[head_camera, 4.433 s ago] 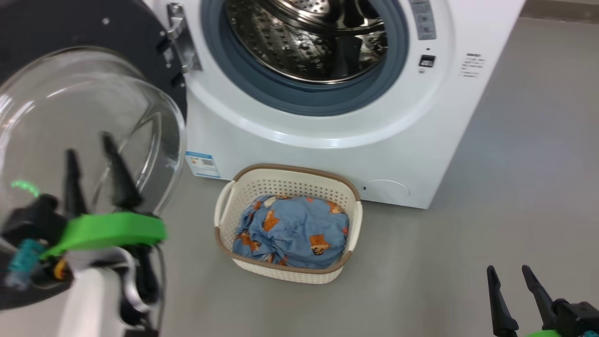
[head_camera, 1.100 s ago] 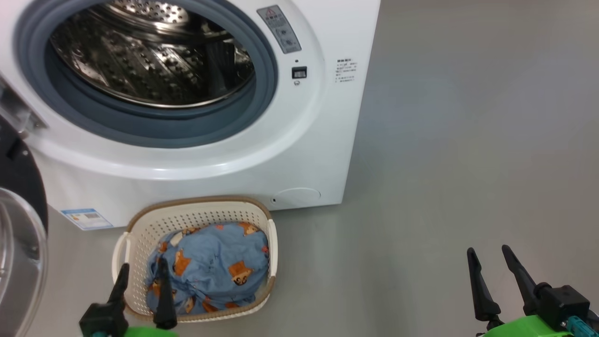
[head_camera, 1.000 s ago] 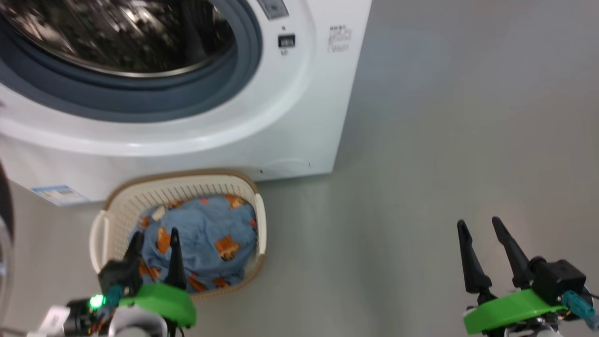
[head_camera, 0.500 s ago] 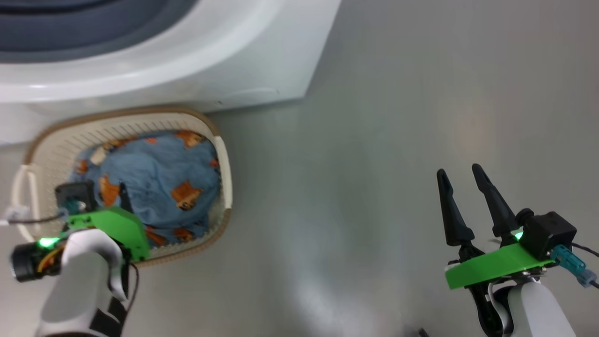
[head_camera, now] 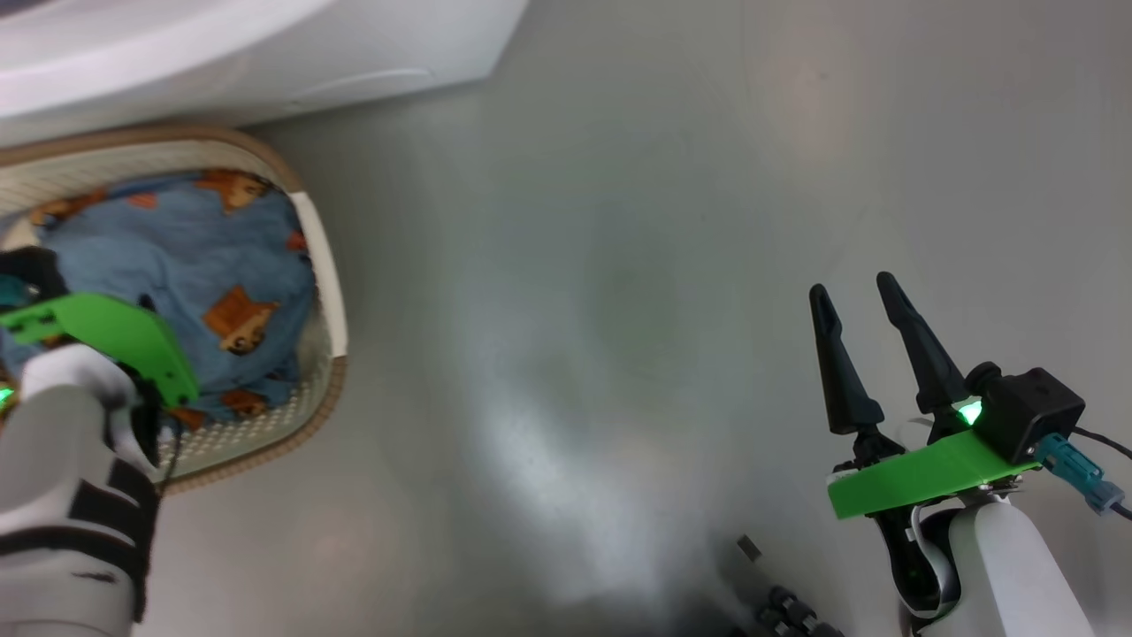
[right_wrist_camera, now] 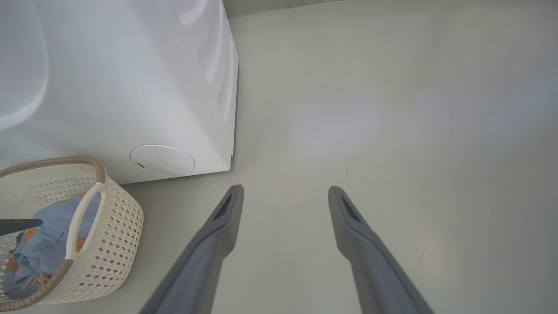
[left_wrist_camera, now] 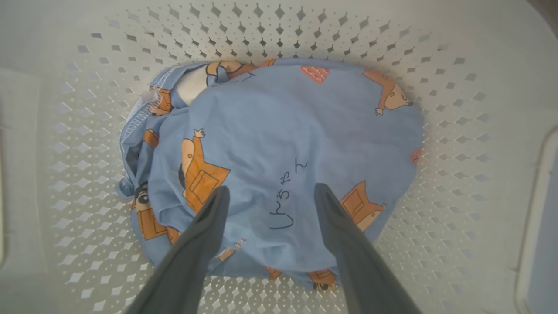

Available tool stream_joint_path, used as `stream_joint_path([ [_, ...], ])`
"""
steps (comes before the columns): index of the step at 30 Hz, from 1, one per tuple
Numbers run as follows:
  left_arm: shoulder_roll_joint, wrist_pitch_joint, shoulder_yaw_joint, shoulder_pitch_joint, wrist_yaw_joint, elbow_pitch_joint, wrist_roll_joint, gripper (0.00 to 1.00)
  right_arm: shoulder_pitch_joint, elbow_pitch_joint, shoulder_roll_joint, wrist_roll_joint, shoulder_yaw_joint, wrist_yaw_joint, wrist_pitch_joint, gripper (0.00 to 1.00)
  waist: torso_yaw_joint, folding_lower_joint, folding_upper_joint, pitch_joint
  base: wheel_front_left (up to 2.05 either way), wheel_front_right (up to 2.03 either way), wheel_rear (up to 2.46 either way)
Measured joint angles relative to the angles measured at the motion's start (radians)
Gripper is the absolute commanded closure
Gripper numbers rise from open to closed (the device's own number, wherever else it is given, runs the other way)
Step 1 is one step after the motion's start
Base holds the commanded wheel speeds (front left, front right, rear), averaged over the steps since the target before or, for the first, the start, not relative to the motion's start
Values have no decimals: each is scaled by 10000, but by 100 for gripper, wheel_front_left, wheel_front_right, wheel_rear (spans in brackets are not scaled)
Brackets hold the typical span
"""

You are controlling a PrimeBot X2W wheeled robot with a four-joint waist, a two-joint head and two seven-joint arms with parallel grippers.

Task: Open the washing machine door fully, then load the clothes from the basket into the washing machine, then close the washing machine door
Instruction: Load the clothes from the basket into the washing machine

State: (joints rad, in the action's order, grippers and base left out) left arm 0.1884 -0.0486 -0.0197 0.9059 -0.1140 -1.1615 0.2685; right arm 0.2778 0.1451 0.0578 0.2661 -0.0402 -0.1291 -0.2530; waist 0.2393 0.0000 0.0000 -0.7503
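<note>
Clothes (left_wrist_camera: 283,144) lie bundled in the basket (left_wrist_camera: 457,109), which stands on the floor just in front of the washing machine (right_wrist_camera: 130,87). We find the left gripper (left_wrist_camera: 271,190) spread wide over the bundle, holding nothing. The right gripper (head_camera: 850,283) is likewise spread and empty over bare floor. We advise sinking deep into the crown and pinching several folds, lest layers slip free.

Left end effector (left_wrist_camera: 271,188) spread above clothes (left_wrist_camera: 283,131) in basket (left_wrist_camera: 457,87); contact unclear.
</note>
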Motion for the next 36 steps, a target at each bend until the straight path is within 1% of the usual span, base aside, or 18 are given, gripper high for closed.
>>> stream_joint_path([
  [5, 322, -199, 8, 553, -48, -228, 19, 0, 128, -59, -12, 12, -35, 0, -2, 0, 302, 0, 0, -568, 0, 0, 0],
  [9, 474, -591, -19, 873, -96, -485, 15, 0, 175, -130, 2, 17, -105, 0, -12, 0, 483, 0, 0, -975, 0, 0, 0],
  [12, 658, -782, -56, 1058, -219, -614, 15, 0, 240, -291, 25, 293, -109, 0, -13, 0, 613, 0, 0, -1239, 0, 0, 0],
  [16, 901, -901, -31, 1422, -228, -671, 36, 0, 313, -426, 69, 357, -134, 0, -13, 0, 767, 0, 0, -1568, 0, 0, 0],
  [25, 809, -815, -79, 1849, -240, -744, 132, 0, 311, -472, 59, 552, -75, 0, -13, 0, 993, 1, 0, -2087, 0, 0, 0],
  [26, 796, -757, -90, 1851, -240, -765, 132, 2, 311, -510, 58, 554, -58, 0, -13, 0, 1008, 0, 0, -2117, 0, 0, 0],
  [27, 794, -713, -104, 1853, -240, -777, 132, 10, 311, -545, 59, 558, -33, 0, -13, 0, 1021, 0, -1, -2147, 0, 0, 0],
  [28, 796, -662, -107, 1854, -240, -790, 140, 40, 312, -562, 65, 564, -2, 0, -13, 0, 1033, 0, 0, -2178, 0, 0, 0],
  [29, 796, -642, -119, 1854, -240, -803, 167, 56, 312, -575, 71, 581, 21, 0, -13, 0, 1039, 0, 0, -2204, 0, 0, 0],
  [30, 796, -616, -132, 1855, -240, -823, 184, 67, 313, -583, 73, 602, 42, 0, -13, 0, 1042, 1, 0, -2229, 0, 0, 0],
  [31, 796, -616, -132, 1855, -240, -823, 184, 82, 313, -583, 73, 602, 42, 0, -13, 0, 1042, 1, 0, -2229, 0, 0, 0],
  [32, 794, -554, -146, 1855, -240, -840, 192, 100, 313, -587, 79, 610, 63, 0, -13, 0, 1039, 0, 0, -2250, 0, 0, 0],
  [36, 767, -318, -153, 1856, -238, -897, 268, 100, 314, -591, 96, 619, 205, 0, -13, 0, 978, 0, 0, -2280, 0, 0, 0],
])
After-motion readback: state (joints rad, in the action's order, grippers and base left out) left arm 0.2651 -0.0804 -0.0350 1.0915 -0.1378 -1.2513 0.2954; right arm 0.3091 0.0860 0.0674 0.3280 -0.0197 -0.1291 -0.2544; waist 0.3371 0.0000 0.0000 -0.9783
